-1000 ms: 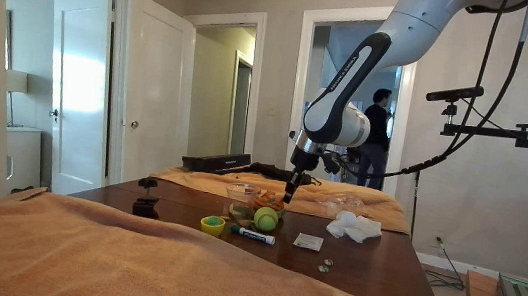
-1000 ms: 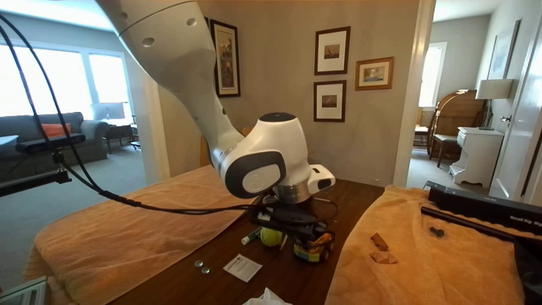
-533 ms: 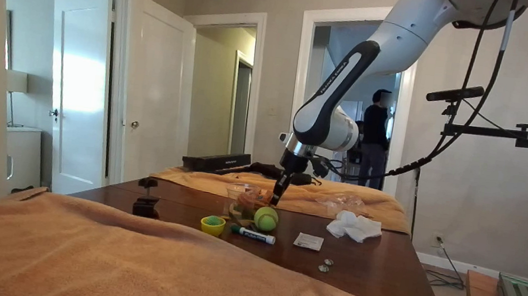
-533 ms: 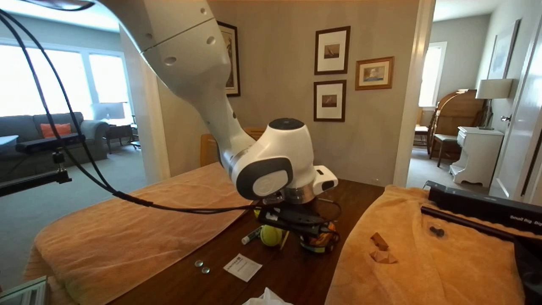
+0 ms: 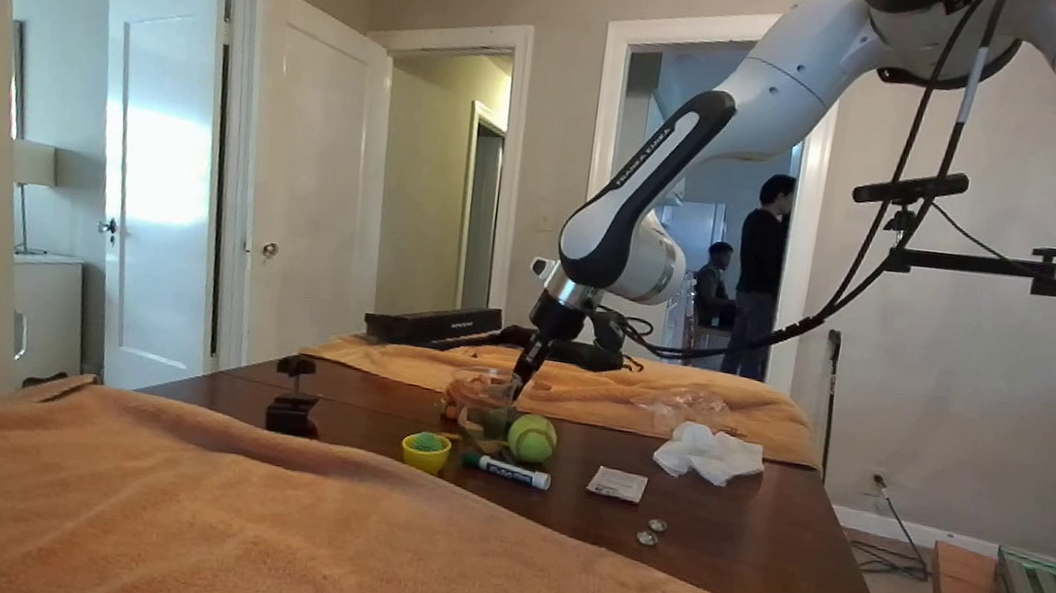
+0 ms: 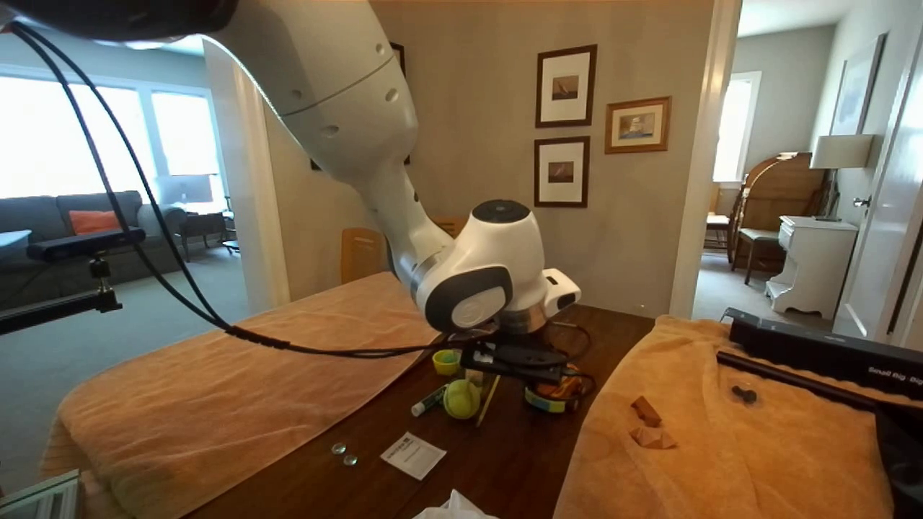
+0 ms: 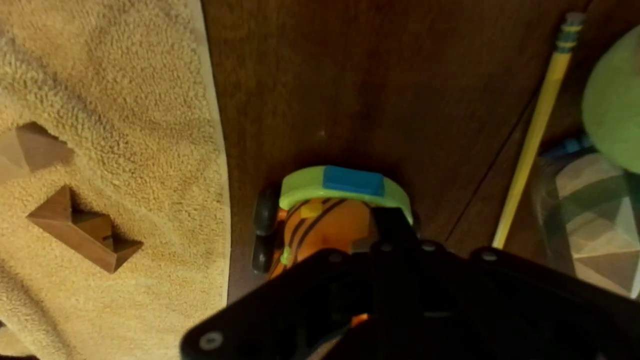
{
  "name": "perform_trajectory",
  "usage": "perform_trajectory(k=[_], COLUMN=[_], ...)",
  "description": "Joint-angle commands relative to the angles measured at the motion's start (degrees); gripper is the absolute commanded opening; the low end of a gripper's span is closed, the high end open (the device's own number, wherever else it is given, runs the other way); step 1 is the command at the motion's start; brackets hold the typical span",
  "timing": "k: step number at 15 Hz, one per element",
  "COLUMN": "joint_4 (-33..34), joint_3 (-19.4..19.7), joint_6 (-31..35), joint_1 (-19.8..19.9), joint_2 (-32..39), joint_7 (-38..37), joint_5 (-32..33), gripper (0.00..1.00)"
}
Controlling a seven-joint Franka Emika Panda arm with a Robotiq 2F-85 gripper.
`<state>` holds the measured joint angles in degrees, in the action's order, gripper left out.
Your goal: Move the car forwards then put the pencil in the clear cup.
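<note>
Clenched pincer (image 7: 394, 220) at the orange toy car (image 7: 325, 225), just beside a towel (image 7: 140, 100) draping one edge of the bench (image 6: 497, 476), pencil (image 7: 536, 132) between car and clear cup (image 5: 482, 392), arm (image 5: 641, 195) lettered "FRANKA EMIKA", black box (image 6: 822, 351) reading "Small Rig" along that edge

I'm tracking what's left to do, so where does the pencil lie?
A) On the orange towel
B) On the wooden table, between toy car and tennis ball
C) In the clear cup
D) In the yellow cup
B: the wrist view shows the pencil on the table, toy car to one side, tennis ball to the other.
</note>
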<state>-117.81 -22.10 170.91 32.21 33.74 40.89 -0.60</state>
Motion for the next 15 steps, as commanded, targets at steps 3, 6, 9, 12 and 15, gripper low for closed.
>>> perform_trajectory(k=[3, 6, 9, 12, 15], joint_4=[4.72, 6.3, 7.73, 8.66, 4.45], joint_3=[0.14, -0.17, -1.45, -1.13, 3.66], joint_6=[0.59, 2.81, 6.05, 7.4, 10.86], joint_1=[-0.47, -0.59, -0.19, -0.75, -4.28], joint_2=[3.18, 4.76, 6.7, 7.67, 3.63], joint_7=[3.91, 6.25, 8.15, 7.59, 3.69], joint_5=[0.98, 1.25, 2.25, 4.02, 4.91], gripper=[0.0, 0.0, 0.0, 0.0, 0.26])
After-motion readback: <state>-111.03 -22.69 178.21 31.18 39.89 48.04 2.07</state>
